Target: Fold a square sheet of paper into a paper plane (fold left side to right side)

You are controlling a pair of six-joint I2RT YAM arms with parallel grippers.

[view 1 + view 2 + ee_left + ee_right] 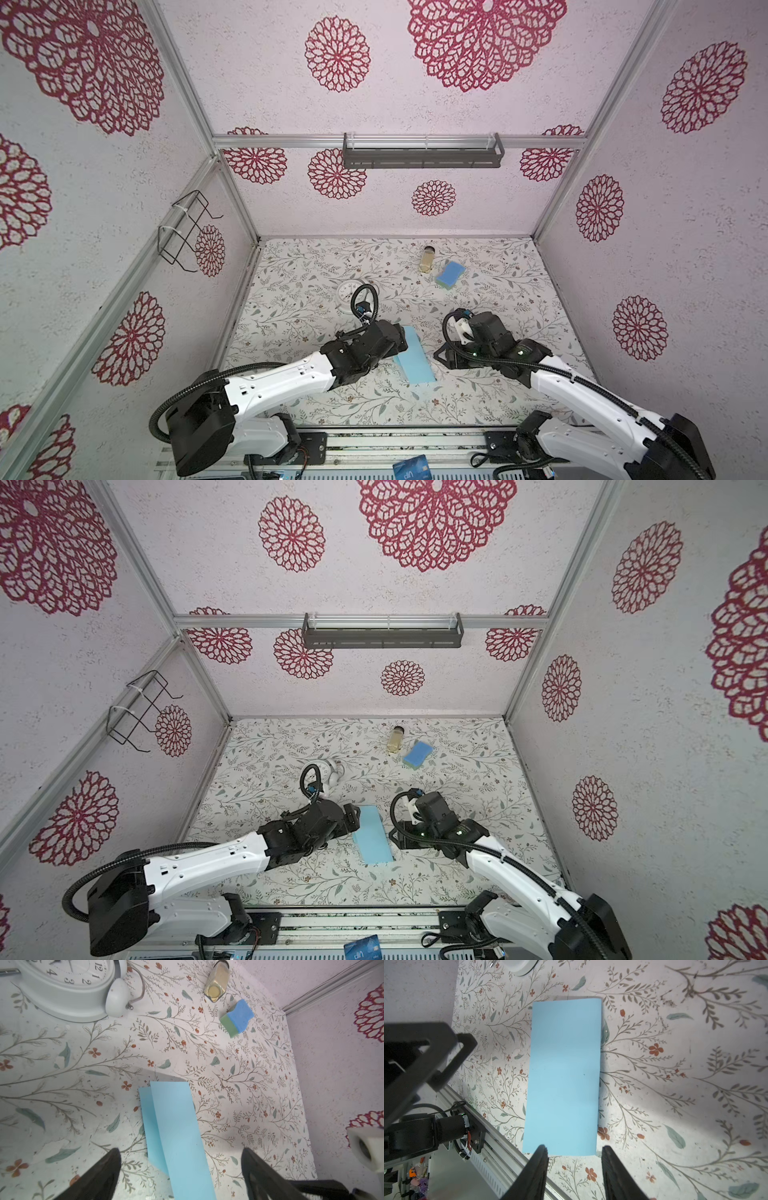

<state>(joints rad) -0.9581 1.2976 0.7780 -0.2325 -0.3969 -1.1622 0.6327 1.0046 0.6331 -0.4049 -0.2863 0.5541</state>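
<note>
1. Jaws first: left jaws spread wide in the left wrist view, pinching nothing, astride the near end of the sheet of paper (pixel 178 1126) and clear of it on both sides. Top layer skewed off the lower, a strip showing: edges not matched.
2. Right wrist view: right jaws parted too, empty, tips just short of the sheet of paper (pixel 562 1076). One long edge rounded, likely the fold, soft and wanting a firm press.
3. Both top views: sheet of paper (pixel 415 359) (pixel 374 833) flat on the counter (pixel 299 266), folded narrow, between left arm (pixel 282 376) and right arm (pixel 582 399), within reach of both. Half-fold made, no plane yet.
</note>
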